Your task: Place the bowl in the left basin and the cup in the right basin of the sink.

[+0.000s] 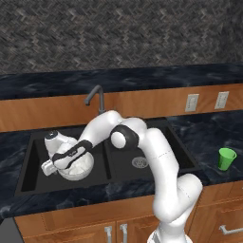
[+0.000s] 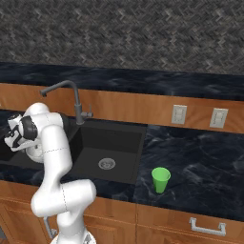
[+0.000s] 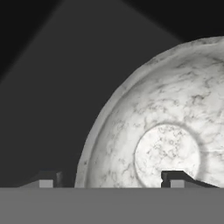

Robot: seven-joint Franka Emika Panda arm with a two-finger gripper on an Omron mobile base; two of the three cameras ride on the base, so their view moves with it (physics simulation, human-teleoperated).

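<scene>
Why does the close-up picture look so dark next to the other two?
Hand view: the bowl is bright against the left basin's unlit black, with a paler wedge of floor. Left and right base views: even, soft light, no glare, slightly coarse; the cup is crisp green.

One sink (image 1: 28,163) was present, divided into two compartments: one left basin (image 1: 35,166) and one right basin (image 1: 161,152). One drain (image 1: 139,162) was visible, in the right basin; a drain in the left basin could not be confirmed, since the bowl and arm covered that floor. One faucet (image 1: 96,98) stood behind the sink. One bowl (image 1: 77,169) and one cup (image 1: 226,158) were counted. Two wall outlets (image 1: 191,102) were mounted on the backsplash. One arm (image 1: 156,156) carried one gripper (image 3: 109,179) with two fingertips (image 3: 175,178). Three cabinet handles (image 1: 231,230) were counted below the counter (image 1: 209,133) in the left base view.
</scene>
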